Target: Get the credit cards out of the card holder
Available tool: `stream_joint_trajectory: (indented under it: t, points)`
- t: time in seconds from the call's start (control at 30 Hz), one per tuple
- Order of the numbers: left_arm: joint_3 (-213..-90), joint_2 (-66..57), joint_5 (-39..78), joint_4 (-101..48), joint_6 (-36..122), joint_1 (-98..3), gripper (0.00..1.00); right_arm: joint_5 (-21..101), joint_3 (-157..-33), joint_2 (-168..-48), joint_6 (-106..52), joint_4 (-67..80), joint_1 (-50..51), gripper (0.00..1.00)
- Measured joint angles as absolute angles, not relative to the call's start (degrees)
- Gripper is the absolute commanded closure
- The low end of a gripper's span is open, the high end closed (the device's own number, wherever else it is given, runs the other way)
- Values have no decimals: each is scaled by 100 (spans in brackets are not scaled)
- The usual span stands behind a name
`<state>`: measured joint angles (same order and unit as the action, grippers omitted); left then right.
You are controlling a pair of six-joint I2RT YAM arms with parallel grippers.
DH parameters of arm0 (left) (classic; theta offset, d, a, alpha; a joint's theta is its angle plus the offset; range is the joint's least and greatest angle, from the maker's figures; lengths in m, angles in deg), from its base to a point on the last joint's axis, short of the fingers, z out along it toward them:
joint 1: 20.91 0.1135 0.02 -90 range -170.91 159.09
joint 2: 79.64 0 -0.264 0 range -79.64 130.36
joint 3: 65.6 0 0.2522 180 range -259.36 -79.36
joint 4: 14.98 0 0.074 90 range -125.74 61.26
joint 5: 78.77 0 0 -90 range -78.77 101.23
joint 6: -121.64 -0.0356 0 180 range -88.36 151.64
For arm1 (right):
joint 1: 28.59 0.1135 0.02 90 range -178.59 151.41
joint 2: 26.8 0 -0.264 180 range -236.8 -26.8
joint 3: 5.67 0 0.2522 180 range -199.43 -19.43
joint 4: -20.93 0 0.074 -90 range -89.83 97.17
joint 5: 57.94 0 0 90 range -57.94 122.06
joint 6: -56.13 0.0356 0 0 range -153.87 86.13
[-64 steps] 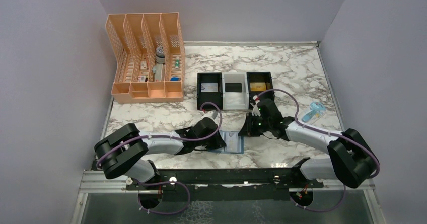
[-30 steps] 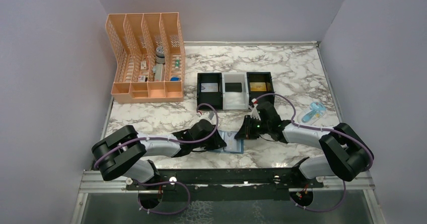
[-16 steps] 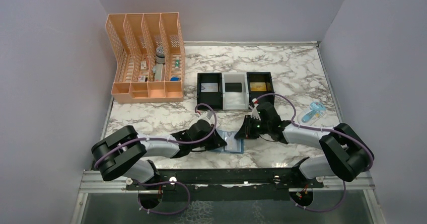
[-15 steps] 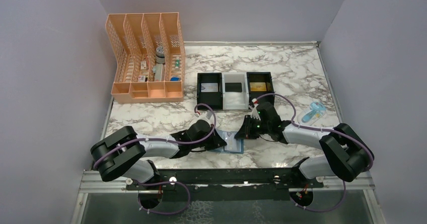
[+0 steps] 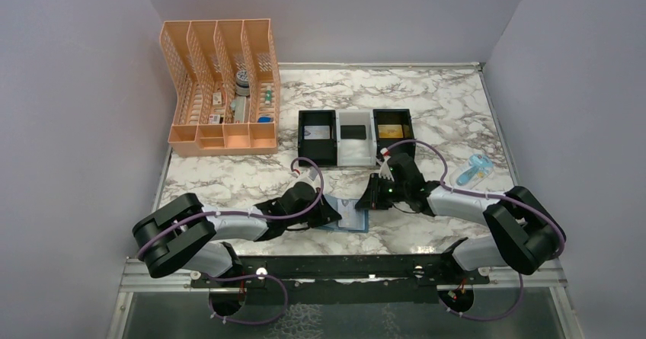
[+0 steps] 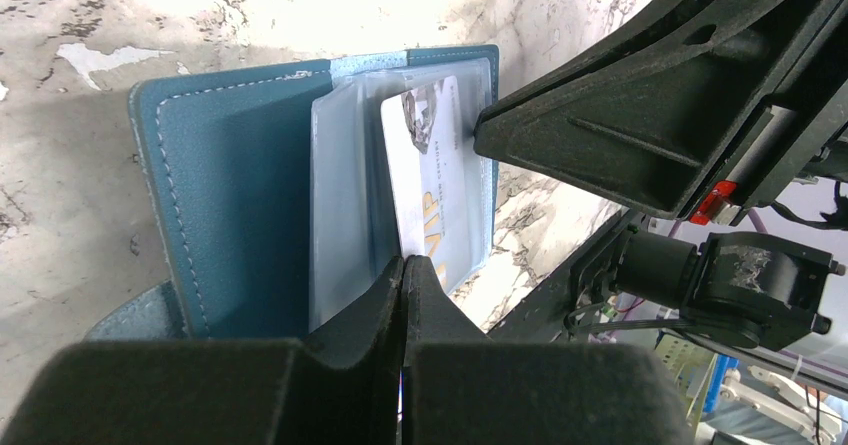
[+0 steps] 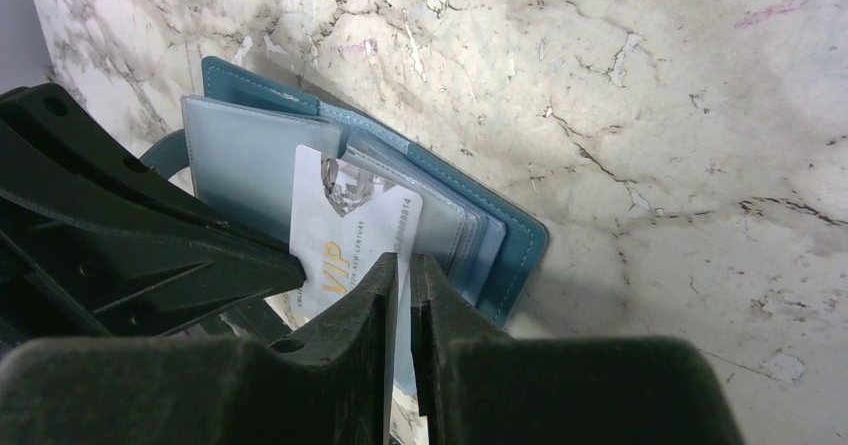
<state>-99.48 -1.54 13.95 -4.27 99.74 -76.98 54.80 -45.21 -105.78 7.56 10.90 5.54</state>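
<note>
The teal-blue card holder [image 5: 356, 222] lies open on the marble between my grippers. A white-silver card [image 7: 340, 220] with gold "VIP" lettering sticks partly out of its light blue pockets [image 6: 345, 185]. My left gripper [image 6: 403, 262] is shut, its tips on the holder at the card's near end [image 6: 432, 165]. My right gripper [image 7: 402, 262] is all but shut, with a thin slit, its tips on the card's long edge over the holder [image 7: 510, 235]. Its black finger [image 6: 620, 115] meets that edge. I cannot tell whether either gripper pinches anything.
A black-and-white three-compartment tray [image 5: 356, 158] behind the holder has a silver card [image 5: 317, 132], a black card [image 5: 353, 131] and a gold card [image 5: 391, 130]. An orange mesh organiser [image 5: 221, 87] stands back left. A small light blue object [image 5: 472, 171] lies on the right.
My right gripper stayed at the holder's right edge. A white card now shows a little further out of the pocket. My left arm shifted only slightly.
</note>
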Motion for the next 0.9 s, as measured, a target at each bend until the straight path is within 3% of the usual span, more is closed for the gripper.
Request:
stream_joint_trajectory:
  t: [0.57,0.9]
  points:
    - [-10034,-261,1338,-742,9799,-7685,99,5762,-4558,-10103,616,686,554,76]
    - [-10178,-263,1323,-1041,9650,-7683,87,5959,-4635,-10501,666,749,554,72]
